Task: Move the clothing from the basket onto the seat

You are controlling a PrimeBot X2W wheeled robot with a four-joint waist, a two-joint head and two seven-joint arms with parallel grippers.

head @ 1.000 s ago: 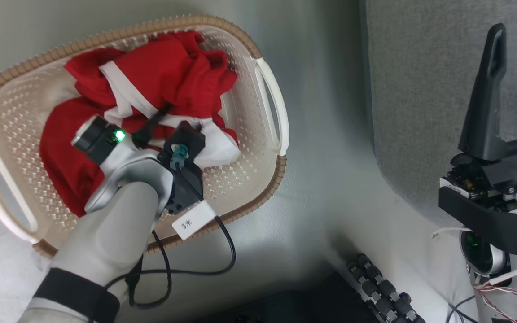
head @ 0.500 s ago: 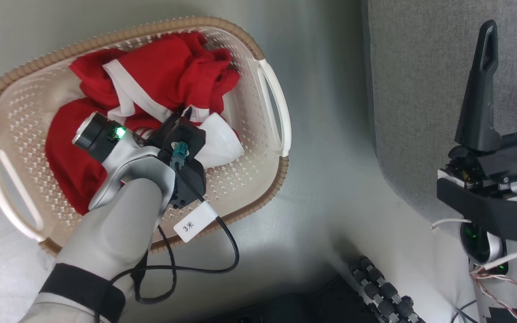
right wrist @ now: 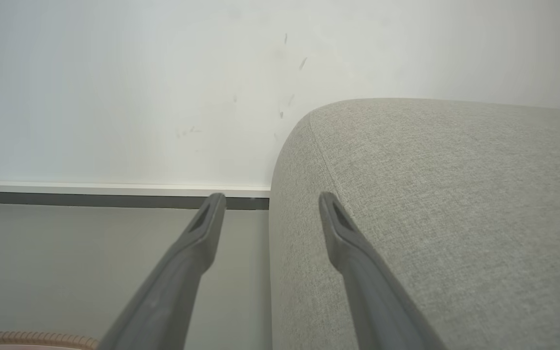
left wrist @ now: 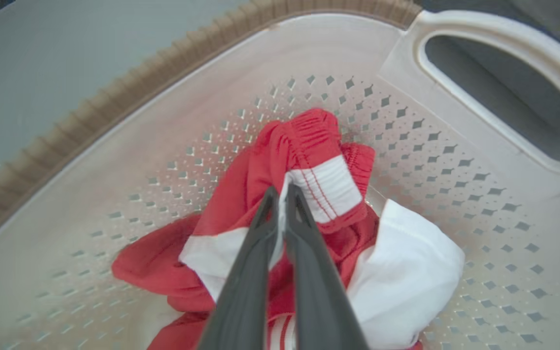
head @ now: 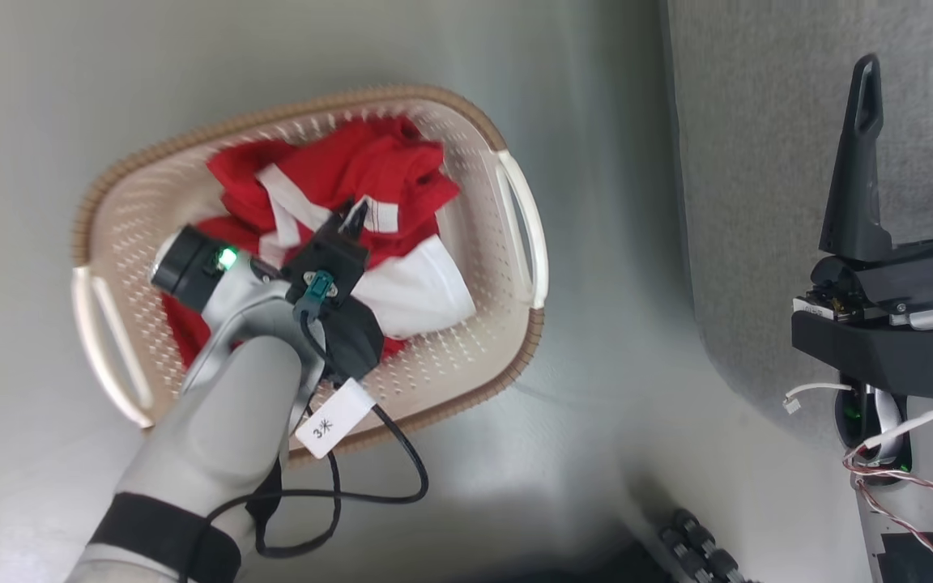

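A fold of the red sportswear (left wrist: 309,141), heaped in the laundry basket (left wrist: 309,53), is pinched by the left gripper (left wrist: 282,192) while the right gripper (right wrist: 271,197) is held spread; grasping is judged done, and a lift toward the sofa (head: 750,162) at three o'clock is needed.

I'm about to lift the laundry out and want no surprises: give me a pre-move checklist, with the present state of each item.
1. Left jaws shut on the clothing: ok.
2. One garment alone pinched: cannot tell, the pile is bunched.
3. Clothing out of the basket: not ok, it lies inside.
4. Right jaws open, holding nothing: ok.
5. Seat in view, its shown part bare: ok.
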